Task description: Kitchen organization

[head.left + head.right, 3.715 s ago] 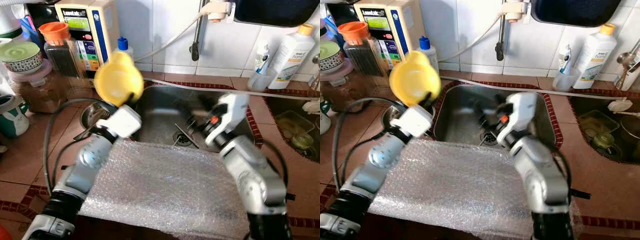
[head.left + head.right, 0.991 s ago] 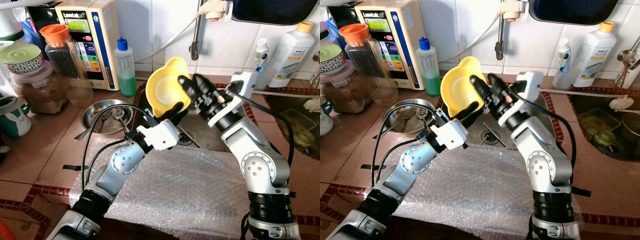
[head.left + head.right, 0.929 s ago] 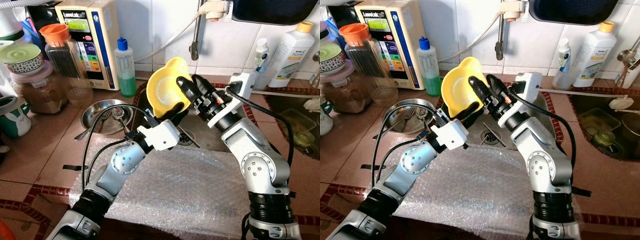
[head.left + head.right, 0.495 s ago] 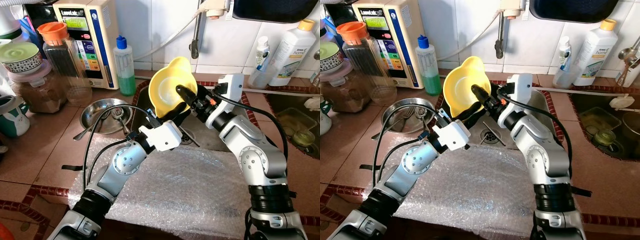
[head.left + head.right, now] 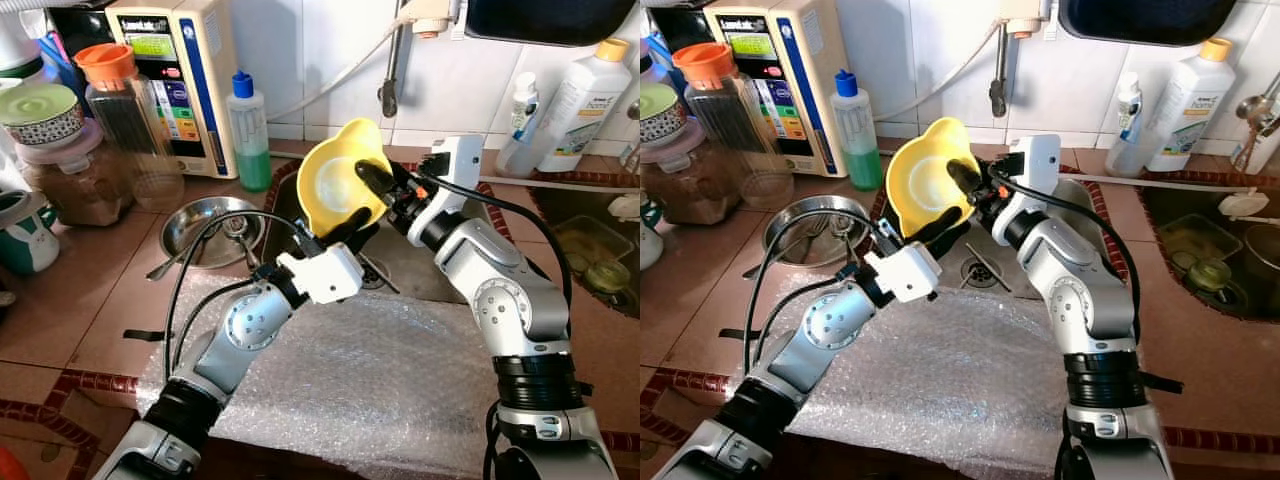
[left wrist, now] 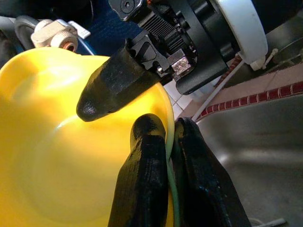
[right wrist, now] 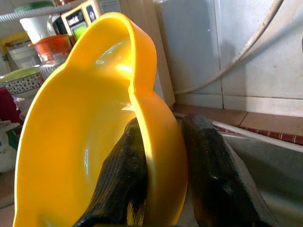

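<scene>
Partly behind tools, yellow bowl [image 5: 335, 185]

- Left arm reaches up and forward from the lower left, elbow bent; the left gripper [image 5: 345, 228] has its two black fingers [image 6: 147, 184] pressed together on the lower rim of a yellow bowl [image 5: 335, 185].
- Right arm rises from the lower right, forearm angled inward; the right gripper [image 5: 965, 180] straddles the bowl's wall, one finger [image 7: 118, 179] inside, the other outside.
</scene>
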Controlling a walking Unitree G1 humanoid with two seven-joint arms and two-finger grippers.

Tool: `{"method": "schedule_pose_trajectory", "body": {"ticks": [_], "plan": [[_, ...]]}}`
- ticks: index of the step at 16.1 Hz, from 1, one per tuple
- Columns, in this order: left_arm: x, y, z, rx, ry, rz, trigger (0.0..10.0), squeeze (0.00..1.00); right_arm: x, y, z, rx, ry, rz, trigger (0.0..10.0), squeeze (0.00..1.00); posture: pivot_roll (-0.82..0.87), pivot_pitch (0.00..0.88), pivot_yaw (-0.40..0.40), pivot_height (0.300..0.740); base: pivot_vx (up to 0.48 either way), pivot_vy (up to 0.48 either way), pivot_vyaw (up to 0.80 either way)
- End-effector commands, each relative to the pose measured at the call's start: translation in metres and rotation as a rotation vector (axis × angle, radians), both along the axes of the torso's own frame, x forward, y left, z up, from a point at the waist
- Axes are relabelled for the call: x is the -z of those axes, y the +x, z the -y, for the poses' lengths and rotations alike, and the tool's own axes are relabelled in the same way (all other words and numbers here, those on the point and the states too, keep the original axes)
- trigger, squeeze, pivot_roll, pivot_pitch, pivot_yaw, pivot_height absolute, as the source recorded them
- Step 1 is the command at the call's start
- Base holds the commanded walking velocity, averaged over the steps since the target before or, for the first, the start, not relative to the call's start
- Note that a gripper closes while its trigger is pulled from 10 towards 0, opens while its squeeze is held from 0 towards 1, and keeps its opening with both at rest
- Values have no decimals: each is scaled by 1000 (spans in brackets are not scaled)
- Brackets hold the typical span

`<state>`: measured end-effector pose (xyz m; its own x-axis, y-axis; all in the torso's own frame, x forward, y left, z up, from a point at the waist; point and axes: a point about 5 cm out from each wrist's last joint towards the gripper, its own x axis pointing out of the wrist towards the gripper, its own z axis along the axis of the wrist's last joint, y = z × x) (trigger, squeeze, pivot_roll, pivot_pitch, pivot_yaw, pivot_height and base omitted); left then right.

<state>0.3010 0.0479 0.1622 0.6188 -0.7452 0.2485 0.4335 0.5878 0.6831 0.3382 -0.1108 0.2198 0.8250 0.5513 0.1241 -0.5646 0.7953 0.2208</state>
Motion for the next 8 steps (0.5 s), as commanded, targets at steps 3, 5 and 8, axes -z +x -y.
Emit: {"method": "schedule_pose_trajectory", "body": {"ticks": [3,5,8], "plan": [[-9,-3,3,28,-18,48,1412,0,3,7,21,80,-55,-34,0,0,35,50,24,740,0,0,0],[-9,-3,4,28,-20,48,1216,0,2,10,26,104,-67,-32,0,0,34,49,22,740,0,0,0],[-8,-3,4,26,-17,45,1294,0,2,10,27,124,-58,-37,0,0,36,48,20,740,0,0,0]]}}
